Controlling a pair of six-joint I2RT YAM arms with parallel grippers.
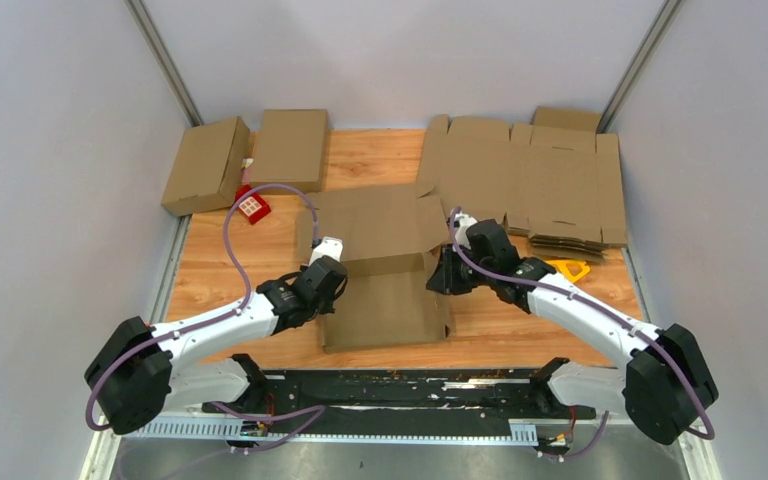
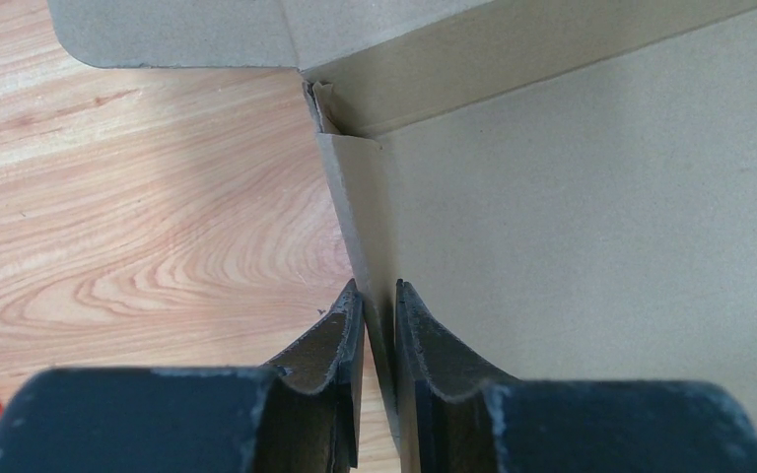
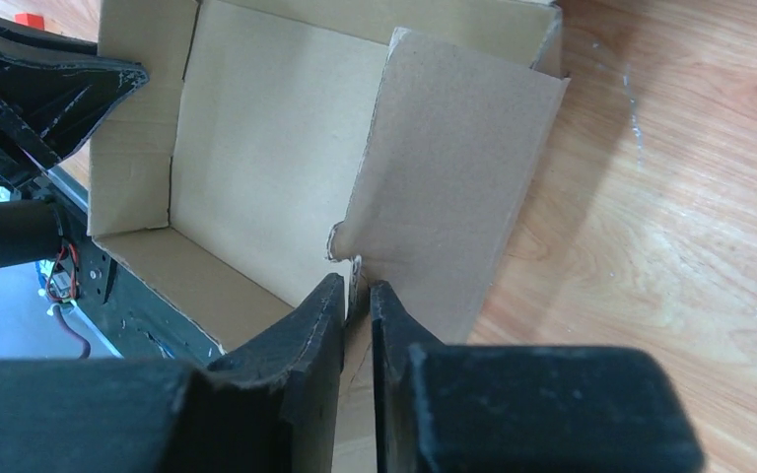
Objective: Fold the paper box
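A brown paper box (image 1: 385,265), partly folded, lies in the middle of the wooden table between the arms. My left gripper (image 1: 322,272) is shut on the box's left side wall; the left wrist view shows the thin cardboard wall (image 2: 370,246) clamped between the fingertips. My right gripper (image 1: 443,272) is opening around the box's right side wall; in the right wrist view the wall (image 3: 355,296) sits between the fingers, with a raised side flap (image 3: 453,177) just beyond and the box's inside floor (image 3: 266,158) to the left.
A stack of flat unfolded box blanks (image 1: 540,180) lies at the back right. Two folded boxes (image 1: 205,165) (image 1: 290,148) stand at the back left. A small red object (image 1: 253,207) sits near them, a yellow object (image 1: 572,268) by the right arm.
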